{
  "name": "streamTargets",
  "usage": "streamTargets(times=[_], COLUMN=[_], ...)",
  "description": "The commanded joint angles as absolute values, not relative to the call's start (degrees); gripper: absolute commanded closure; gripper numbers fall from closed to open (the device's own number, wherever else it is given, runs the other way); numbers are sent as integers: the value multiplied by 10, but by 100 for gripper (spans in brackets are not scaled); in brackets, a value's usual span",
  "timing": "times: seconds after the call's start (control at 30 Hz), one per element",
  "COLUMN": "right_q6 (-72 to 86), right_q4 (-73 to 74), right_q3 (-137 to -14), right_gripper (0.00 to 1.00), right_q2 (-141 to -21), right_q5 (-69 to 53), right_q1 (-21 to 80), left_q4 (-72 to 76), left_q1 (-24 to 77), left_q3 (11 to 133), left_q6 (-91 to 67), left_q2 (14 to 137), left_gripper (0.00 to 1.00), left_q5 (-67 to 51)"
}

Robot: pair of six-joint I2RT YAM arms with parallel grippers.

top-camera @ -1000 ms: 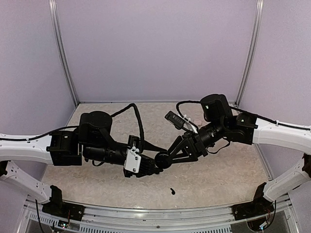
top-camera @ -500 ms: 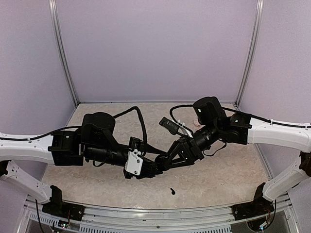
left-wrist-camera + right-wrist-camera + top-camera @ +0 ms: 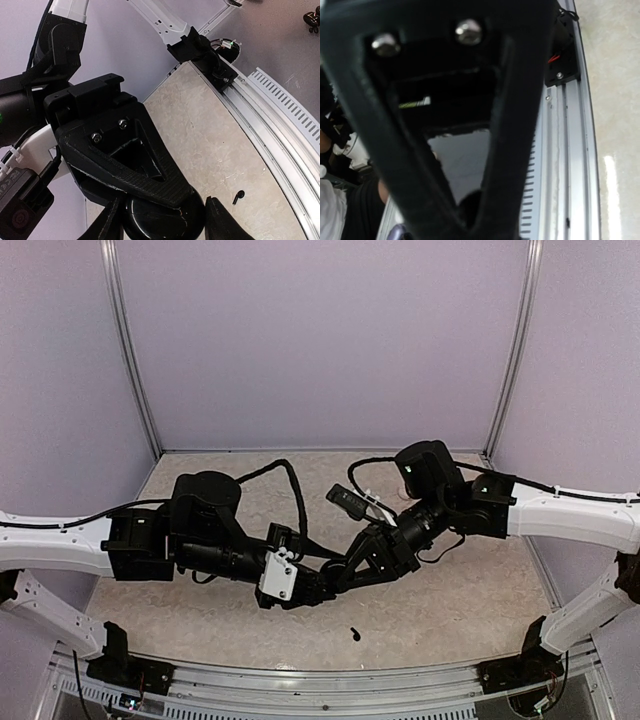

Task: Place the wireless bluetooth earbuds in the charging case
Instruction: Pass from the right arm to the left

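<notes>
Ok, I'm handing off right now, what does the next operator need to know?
Left gripper: fingers flank the charging case, apparently clamped on it.
Right gripper: its tip sits over the case; open or shut unclear, anything in it hidden.
One earbud lies loose on the table near the front rail; the other is not in view.
Nothing confirmed seated.
Left to do: seat at least that loose bud.

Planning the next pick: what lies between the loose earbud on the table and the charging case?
In the left wrist view, just one finger of the left gripper holding the charging case, then bare table up to the earbud.
</notes>
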State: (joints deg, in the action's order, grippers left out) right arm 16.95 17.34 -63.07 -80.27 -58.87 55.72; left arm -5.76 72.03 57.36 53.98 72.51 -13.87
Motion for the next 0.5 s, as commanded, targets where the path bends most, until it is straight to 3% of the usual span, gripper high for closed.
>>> streamTargets(times=[0.0,0.13,0.23,0.47], right_q6=[167,182,220,288], right_q4=[184,157,100,8], right_q3=[-646,-640,-621,-585], right_gripper=[84,89,92,91], right_q2=[-805,-784,-763,-729], right_q5=[-606,-590,-571,-546], right_q1=[565,558,544,527], left_q4=[-25,25,72,115], left_q1=[719,719,720,729], left_q3=[582,554,530,516], left_q6=[542,519,494,472], left_q2=[723,703,686,681], left_gripper=[62,39,30,30], left_q5=[-121,-87,-47,-3])
